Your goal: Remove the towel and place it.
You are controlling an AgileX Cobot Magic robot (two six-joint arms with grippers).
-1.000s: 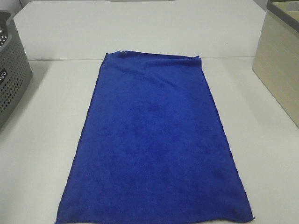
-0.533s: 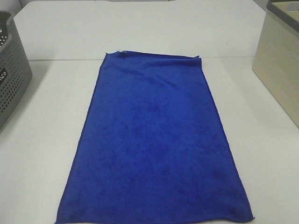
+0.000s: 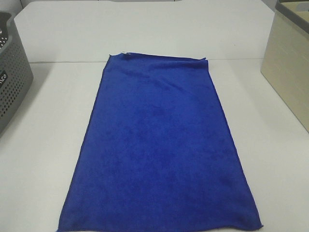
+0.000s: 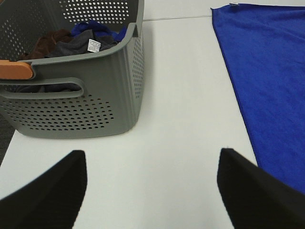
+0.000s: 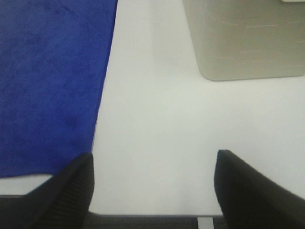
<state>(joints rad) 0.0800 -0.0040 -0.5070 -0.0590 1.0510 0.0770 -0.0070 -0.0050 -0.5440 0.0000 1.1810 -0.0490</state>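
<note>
The royal-blue towel [image 3: 159, 145] lies spread flat down the middle of the white table [image 3: 43, 145], with a small white tag [image 3: 126, 52] at its far left corner. It also shows in the left wrist view [image 4: 269, 86] and in the right wrist view [image 5: 47, 81]. No arm shows in the exterior high view. My left gripper [image 4: 152, 191] is open and empty over bare table, between the basket and the towel's left edge. My right gripper [image 5: 152, 188] is open and empty over bare table near the front edge, just right of the towel's near right corner.
A grey perforated laundry basket [image 4: 95, 95] with dark and brown cloths inside stands at the table's left [image 3: 12, 72]. A beige box [image 3: 289, 67] stands at the right, also in the right wrist view [image 5: 243, 38]. The table's front edge [image 5: 143, 215] is close to the right gripper.
</note>
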